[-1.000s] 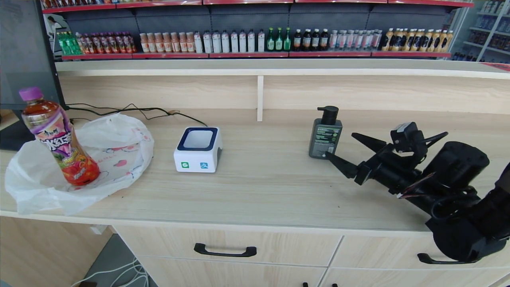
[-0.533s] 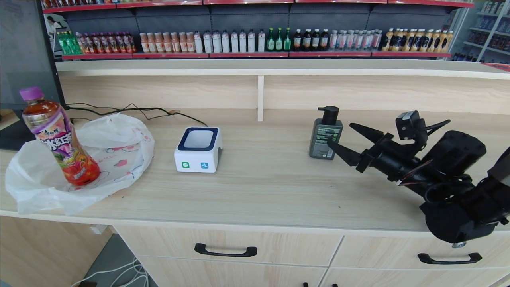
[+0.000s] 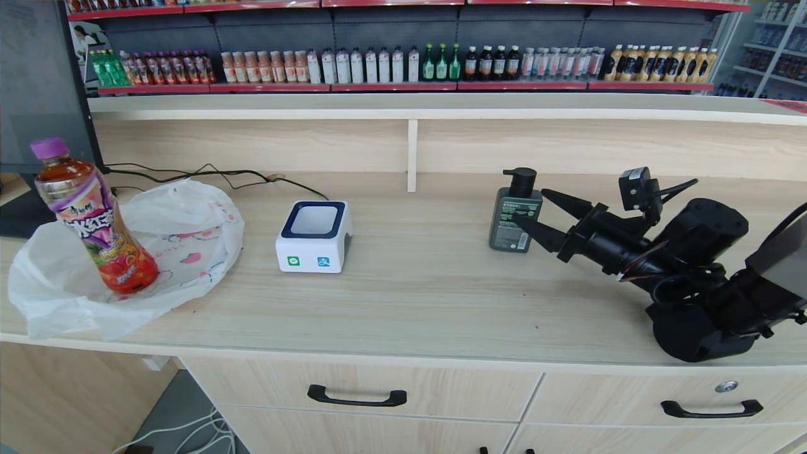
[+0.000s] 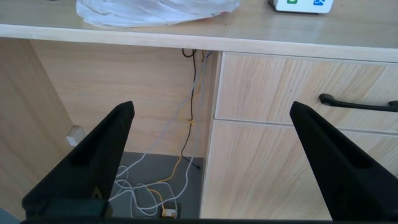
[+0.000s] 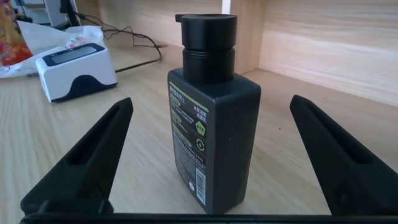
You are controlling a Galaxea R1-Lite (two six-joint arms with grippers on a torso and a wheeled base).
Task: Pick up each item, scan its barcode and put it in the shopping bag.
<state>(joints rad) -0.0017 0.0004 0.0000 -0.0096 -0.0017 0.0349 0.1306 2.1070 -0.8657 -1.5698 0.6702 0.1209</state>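
My right gripper [image 3: 529, 203] is open, its fingers spread wide on the right side of the bench [image 3: 410, 302] and pointed at the pump bottle [image 3: 515, 211]. The bottle stands upright on the bench, dark with a black pump head. In the right wrist view it sits in line with the gap between the two fingers, with bare bench showing on either side of it, so neither finger touches it. The scanner [image 3: 313, 236], a white box with a dark blue rim, sits near the middle of the bench, well apart from the pump bottle. Further left lies the bag [image 3: 189, 246], white plastic spread out loosely, with a drink bottle [image 3: 91, 217] standing on it, purple cap up; I cannot tell whether it is inside the bag or just on top. My left gripper [image 4: 211, 106] is also open, down below the bench edge, facing the drawer fronts and the cables [image 4: 149, 186] on the floor.
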